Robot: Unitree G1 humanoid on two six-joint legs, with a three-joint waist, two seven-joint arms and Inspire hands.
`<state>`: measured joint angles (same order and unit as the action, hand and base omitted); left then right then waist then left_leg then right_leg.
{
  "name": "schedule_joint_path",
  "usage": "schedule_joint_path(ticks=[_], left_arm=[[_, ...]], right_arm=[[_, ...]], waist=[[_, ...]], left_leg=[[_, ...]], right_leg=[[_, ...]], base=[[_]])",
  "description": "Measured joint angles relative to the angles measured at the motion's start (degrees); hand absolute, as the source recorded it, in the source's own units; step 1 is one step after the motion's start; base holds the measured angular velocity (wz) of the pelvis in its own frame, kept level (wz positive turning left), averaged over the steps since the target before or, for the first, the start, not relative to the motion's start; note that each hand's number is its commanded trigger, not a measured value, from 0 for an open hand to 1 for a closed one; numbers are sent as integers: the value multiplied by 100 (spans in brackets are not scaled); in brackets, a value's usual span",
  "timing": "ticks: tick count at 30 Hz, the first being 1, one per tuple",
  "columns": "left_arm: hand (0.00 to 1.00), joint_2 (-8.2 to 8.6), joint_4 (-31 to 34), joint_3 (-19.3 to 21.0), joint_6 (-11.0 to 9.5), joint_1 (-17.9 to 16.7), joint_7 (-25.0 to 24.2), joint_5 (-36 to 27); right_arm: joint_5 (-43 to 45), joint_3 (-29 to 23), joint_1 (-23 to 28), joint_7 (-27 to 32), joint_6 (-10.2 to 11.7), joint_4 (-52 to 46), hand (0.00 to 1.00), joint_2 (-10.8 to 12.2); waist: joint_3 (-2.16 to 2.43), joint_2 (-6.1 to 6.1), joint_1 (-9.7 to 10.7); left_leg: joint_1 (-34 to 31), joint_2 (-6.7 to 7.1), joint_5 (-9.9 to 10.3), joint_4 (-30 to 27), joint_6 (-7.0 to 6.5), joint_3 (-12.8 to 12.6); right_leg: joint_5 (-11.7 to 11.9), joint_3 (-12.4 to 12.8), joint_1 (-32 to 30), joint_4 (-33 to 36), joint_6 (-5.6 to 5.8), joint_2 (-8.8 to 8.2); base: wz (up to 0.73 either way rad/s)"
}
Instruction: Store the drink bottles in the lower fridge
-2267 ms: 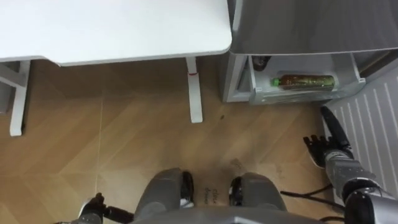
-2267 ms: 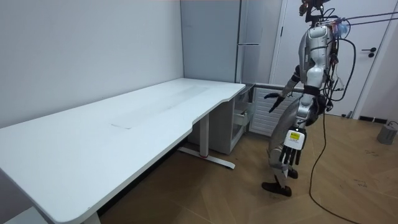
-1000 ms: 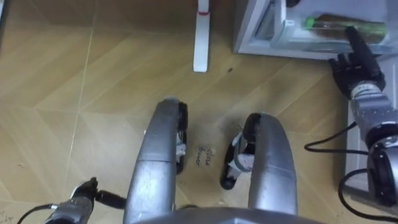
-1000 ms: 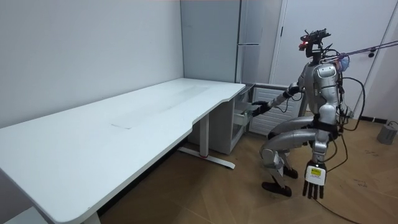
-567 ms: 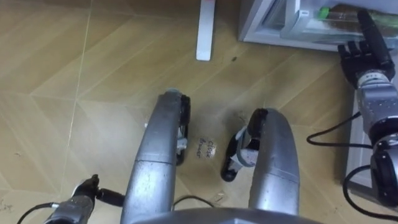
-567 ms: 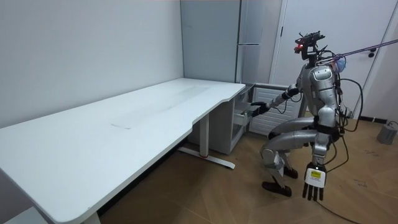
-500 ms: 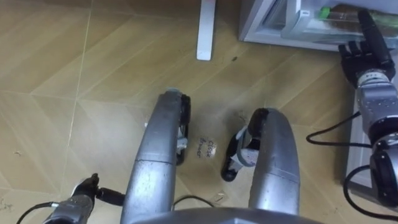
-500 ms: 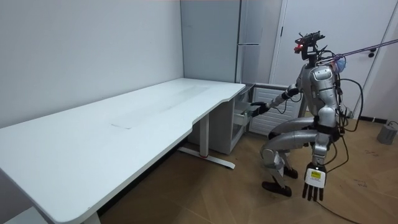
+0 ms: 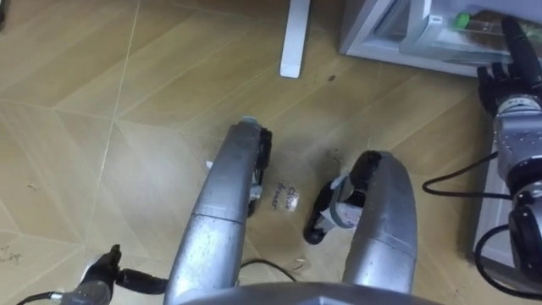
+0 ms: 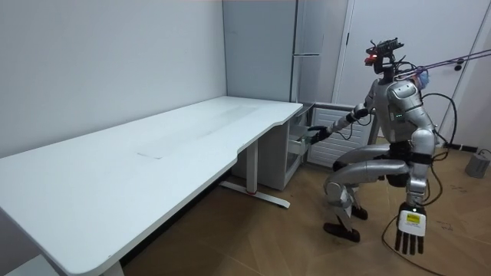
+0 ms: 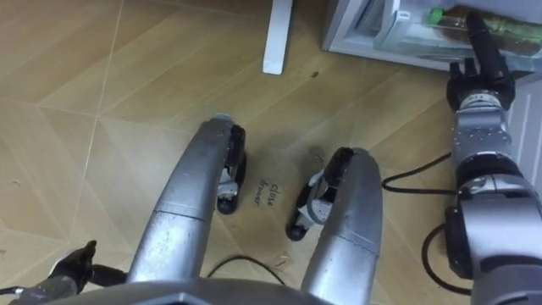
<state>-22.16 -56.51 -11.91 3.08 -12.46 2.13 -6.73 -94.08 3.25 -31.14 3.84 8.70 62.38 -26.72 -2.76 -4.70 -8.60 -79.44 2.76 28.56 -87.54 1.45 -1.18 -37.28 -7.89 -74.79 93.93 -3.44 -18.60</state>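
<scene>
Robot squats at the open lower fridge drawer [image 11: 377, 36], right arm reaching forward, right hand [image 11: 479, 74] empty with one finger pointing straight at the bottle [image 11: 517, 20] lying inside the drawer; left hand [image 10: 410, 228] hangs low at its side, fingers straight.

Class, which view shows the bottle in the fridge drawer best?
Right eye view: the bottle shows its green cap and brown body behind the right hand. Left eye view: less of its body. Room view: the drawer, from afar.
</scene>
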Motion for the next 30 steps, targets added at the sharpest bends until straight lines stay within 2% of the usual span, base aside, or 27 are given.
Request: schedule_joint_path(ticks=[1, 3, 4, 8, 9, 11, 16, 17, 19, 24, 30], left_arm=[[0, -14, 61, 13, 1, -103, 10, 6], [0, -93, 260, 64, -7, -460, 18, 13], [0, -121, 260, 66, -9, -511, 24, 13], [0, -334, 323, 66, -48, -624, 146, 16], [0, -381, 351, 65, -80, -629, 146, 17], [0, -370, 348, 59, -84, -629, 138, 17], [0, -370, 371, 27, -115, -706, 113, 13], [0, -378, 373, 28, -112, -712, 114, 9], [0, -380, 374, 28, -115, -717, 120, -2], [0, -384, 402, 43, -106, -768, 123, 16], [0, -380, 638, 44, -43, -1037, 123, 21]], right_arm=[[0, -4, 0, 104, 0, -79, 0, -4], [-1, 0, 0, 453, -5, -495, 0, -59], [-1, 4, 0, 503, -5, -606, 0, -67], [-2, 65, -136, 608, 134, -1051, 0, -104], [-2, 108, -194, 600, 128, -1162, 0, -145], [-2, 200, -368, 588, 127, -1222, 0, -167], [-43, 424, -402, 701, 116, -1403, 0, -148], [-48, 463, -403, 702, 115, -1408, 0, -147], [-60, 467, -403, 726, 116, -1408, 0, -148], [-25, 450, -408, 745, 123, -1411, 0, -185], [-24, 443, -408, 806, 127, -1411, 0, -211]], waist=[[0, 0, 1], [0, 0, 1], [0, -1, -3], [-4, -8, -125], [-16, -29, -156], [-23, -39, -192], [-24, -34, -200], [-22, -26, -210], [-18, -18, -251], [-11, 107, -378], [-6, 132, -405]], left_leg=[[2, 0, -3, 2, 6, 2], [5, 2, -23, 18, 44, 36], [7, 0, -30, 21, 55, 46], [16, -7, -116, 6, 146, 164], [32, -10, -144, 6, 129, 207], [80, -7, -192, -19, 106, 242], [257, -38, -59, -123, 121, 302], [282, -100, -38, -135, 133, 299], [308, -126, -28, -137, 140, 289], [316, -202, -12, -202, 167, 290], [318, -210, -37, -176, 206, 289]], right_leg=[[-1, -28, 7, 3, -2, -56], [-19, -198, 61, 7, -38, -301], [-19, -242, 82, 12, -40, -354], [-145, -494, 258, 95, -199, -519], [-196, -552, 297, 107, -225, -518], [-259, -609, 368, 139, -253, -511], [-417, -692, 637, 203, -302, -435], [-435, -699, 661, 212, -322, -426], [-446, -699, 669, 225, -345, -423], [-502, -724, 679, 291, -407, -419], [-505, -730, 691, 291, -413, -426]], base=[[0], [8], [17], [26], [19], [3], [-1], [-8], [-5], [-4], [3]])
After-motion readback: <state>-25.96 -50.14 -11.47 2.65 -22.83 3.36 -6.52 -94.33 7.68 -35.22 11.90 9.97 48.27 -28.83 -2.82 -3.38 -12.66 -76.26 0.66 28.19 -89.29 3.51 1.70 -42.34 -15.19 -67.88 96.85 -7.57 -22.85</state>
